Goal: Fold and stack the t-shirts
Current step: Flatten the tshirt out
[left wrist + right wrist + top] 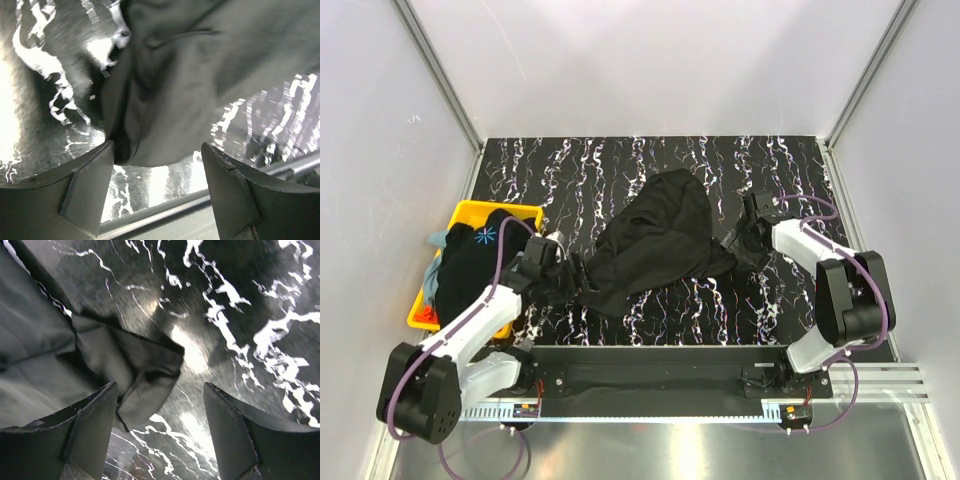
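Observation:
A plain black t-shirt (655, 240) lies crumpled in the middle of the black marbled table (650, 160). My left gripper (560, 258) is open at the shirt's left end; in the left wrist view the cloth (180, 90) hangs just beyond the open gripper (156, 170), not pinched. My right gripper (752, 232) is open at the shirt's right end; in the right wrist view a cloth corner (135, 375) lies by the left finger (95, 430), the open gripper (161, 412) holding nothing. More shirts sit in the bin: a black one with a pale-blue starburst (480, 245), grey-blue (437, 241) and orange-red (428, 290).
The yellow plastic bin (525, 214) stands at the table's left edge. White walls enclose the table on three sides. A metal rail (650, 400) runs along the near edge by the arm bases.

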